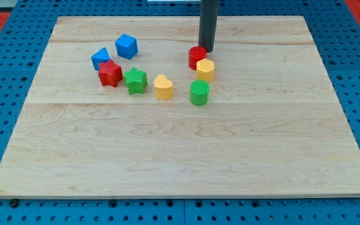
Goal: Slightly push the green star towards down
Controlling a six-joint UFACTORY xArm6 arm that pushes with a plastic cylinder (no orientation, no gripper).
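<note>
The green star [135, 80] lies on the wooden board [180, 156], left of centre in the upper half. A red star [110, 73] touches its left side. A yellow heart [164, 87] sits just to its right. My tip [205, 50] is at the view's top, right of centre, just above a red cylinder [196, 55], far to the right of the green star.
A blue block [100, 58] and a blue cube [126, 45] lie above the red star. A yellow hexagon [205, 69] touches the red cylinder from below, with a green cylinder [199, 93] beneath it. Blue pegboard [5, 75] surrounds the board.
</note>
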